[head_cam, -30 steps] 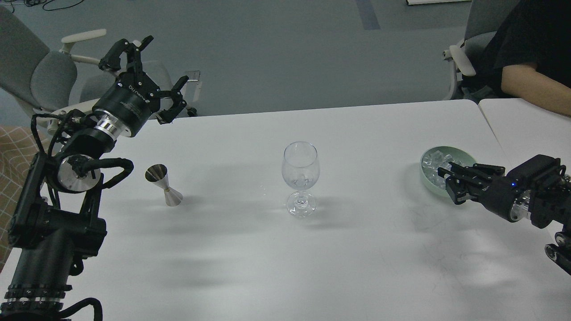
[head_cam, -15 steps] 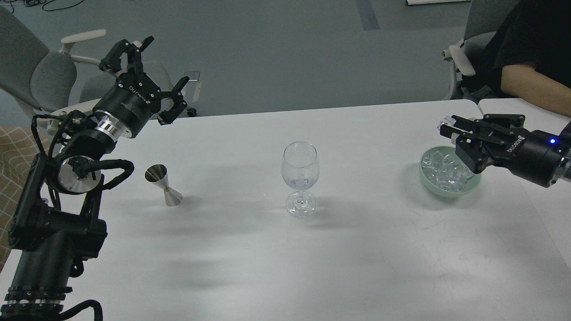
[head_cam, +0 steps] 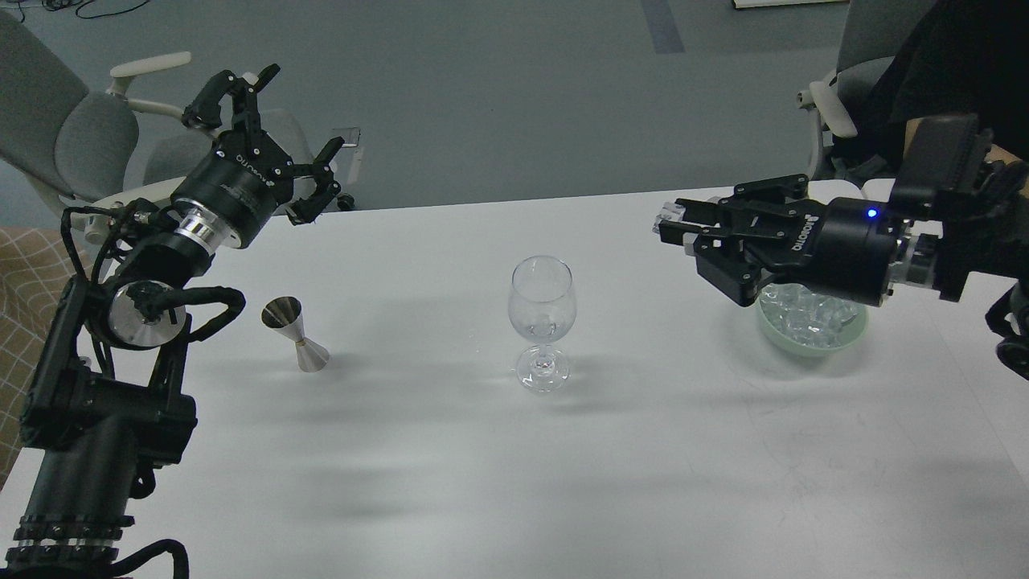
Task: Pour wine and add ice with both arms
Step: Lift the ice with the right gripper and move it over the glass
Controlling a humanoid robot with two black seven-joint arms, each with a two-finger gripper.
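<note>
A clear stemmed wine glass (head_cam: 542,322) stands upright at the middle of the white table (head_cam: 514,466), with nothing inside its bowl. A pale green bowl (head_cam: 812,326) at the right holds a heap of clear ice (head_cam: 808,310). My right gripper (head_cam: 674,225) is raised above the table between bowl and glass, shut on a single ice cube (head_cam: 669,215). My left gripper (head_cam: 277,137) is open and empty, held high over the table's far left edge. A steel jigger (head_cam: 296,334) stands on the table below it.
A person's bare arm (head_cam: 965,153) in a black shirt rests behind the right arm at the far right. Grey office chairs stand at the back left (head_cam: 72,137) and back right (head_cam: 836,104). A second table (head_cam: 884,189) adjoins on the right.
My right gripper rose out of the ice bowl with a cube and moved left toward the glass. The left arm barely shifted.
</note>
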